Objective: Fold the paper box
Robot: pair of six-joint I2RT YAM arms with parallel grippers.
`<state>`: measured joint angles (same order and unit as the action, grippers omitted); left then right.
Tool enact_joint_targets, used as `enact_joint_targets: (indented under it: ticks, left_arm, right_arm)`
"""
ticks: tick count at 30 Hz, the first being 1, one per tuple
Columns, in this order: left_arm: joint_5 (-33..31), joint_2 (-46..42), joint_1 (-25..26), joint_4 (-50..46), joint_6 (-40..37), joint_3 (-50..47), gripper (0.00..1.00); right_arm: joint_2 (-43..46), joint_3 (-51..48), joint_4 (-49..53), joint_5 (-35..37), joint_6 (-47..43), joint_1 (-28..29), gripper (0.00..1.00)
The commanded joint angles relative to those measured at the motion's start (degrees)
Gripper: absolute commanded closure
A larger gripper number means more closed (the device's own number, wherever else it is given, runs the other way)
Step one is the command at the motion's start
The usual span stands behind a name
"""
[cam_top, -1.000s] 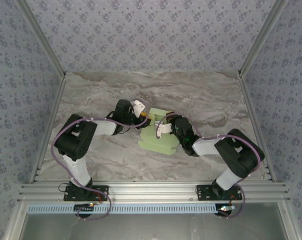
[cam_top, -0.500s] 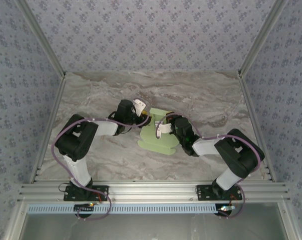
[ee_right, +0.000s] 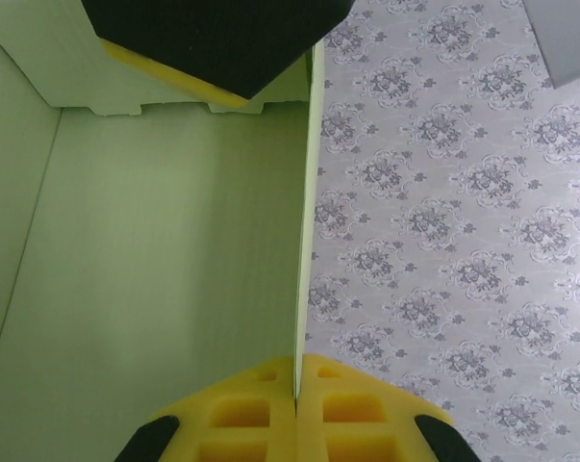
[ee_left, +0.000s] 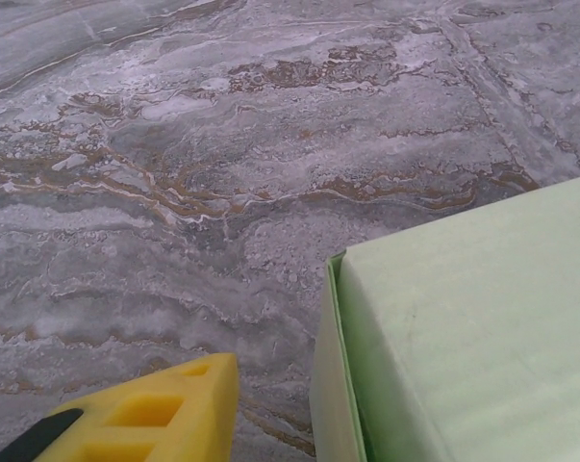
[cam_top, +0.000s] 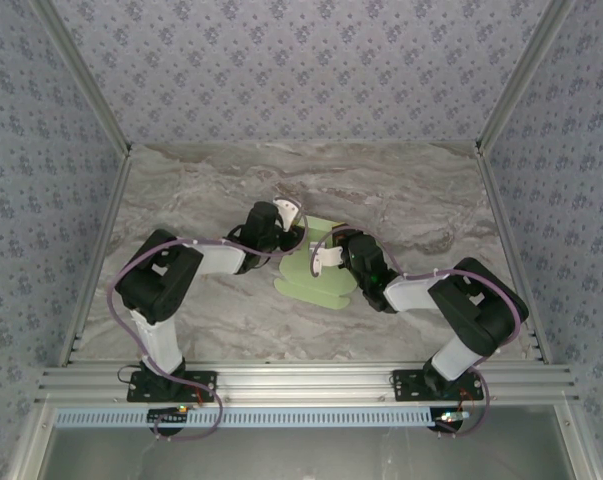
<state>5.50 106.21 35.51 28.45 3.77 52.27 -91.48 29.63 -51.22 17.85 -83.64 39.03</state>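
My right gripper (ee_right: pixel 296 385) clenched on the paper box (cam_top: pixel 316 282) wall, my left gripper (cam_top: pixel 293 232) just left of it, grip I cannot tell

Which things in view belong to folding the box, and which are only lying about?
For the job: paper box; right gripper, shut on its wall; left gripper, close beside it.
Only surroundings: marble table; patterned walls; metal frame.

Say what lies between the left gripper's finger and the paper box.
Bare marble table, seen in the left wrist view; the yellow finger and paper box stand apart.
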Motion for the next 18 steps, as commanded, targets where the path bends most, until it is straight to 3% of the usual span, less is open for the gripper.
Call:
enact_joint_targets:
  ticks: [1,18]
  left_arm:
    - [-4.6,1.0,0.0,0.7,0.5,1.4,0.62]
    - [-4.4,1.7,0.1,1.0,0.7,-2.0,0.58]
  right_arm:
    - [0.8,0.6,3.8,-1.1,0.1,0.4,1.0]
    - [1.0,1.0,4.1,-0.8,0.7,0.0,1.0]
